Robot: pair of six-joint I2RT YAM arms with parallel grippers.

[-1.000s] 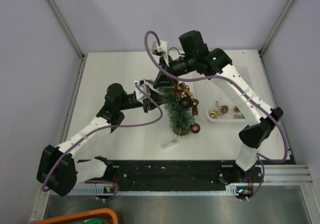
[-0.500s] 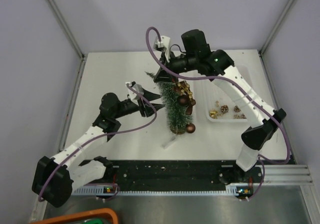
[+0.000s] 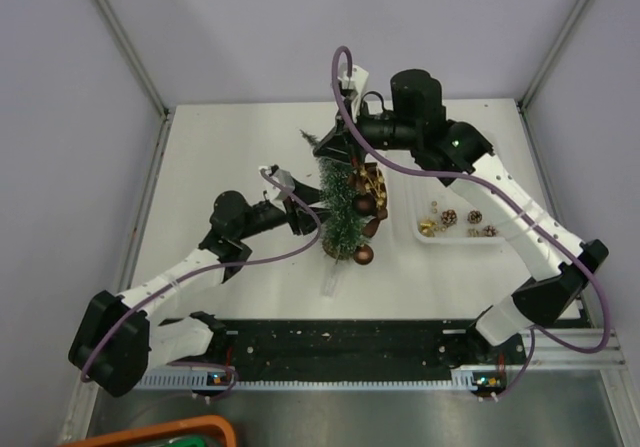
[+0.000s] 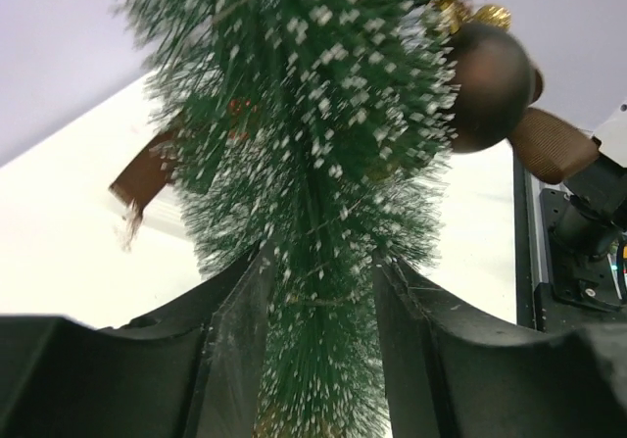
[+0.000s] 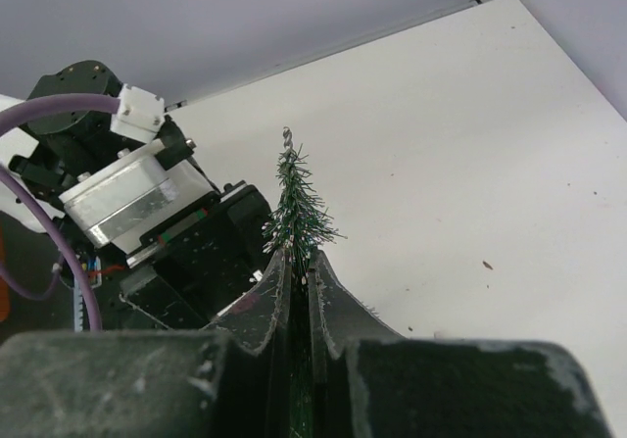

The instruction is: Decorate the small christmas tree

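The small christmas tree (image 3: 343, 207) is a slim cone of dark green bristles flecked white at the tips. It carries smooth, round brown baubles (image 3: 365, 254), a gold bow (image 3: 368, 179) and a ribbed brown ribbon (image 4: 549, 144).

To its right I see a shallow white tray (image 3: 478, 241). It holds a handful of small gold and brown ornaments (image 3: 447, 217), too small for me to tell apart.

The tree stands at mid-table (image 3: 220, 157), just left of the tray. Its thin top bends away toward the far left.

The right gripper (image 5: 294, 262) is pinched tight on that upper stem. The tip pokes out just beyond its black fingertips.

The left gripper (image 4: 318, 281) comes in from the tree's left, low on the trunk. Its jaws stand parted, one on each side of the tree. Bristles fill the gap and brush both fingers (image 4: 235, 330). I cannot tell whether they press on the stem itself.
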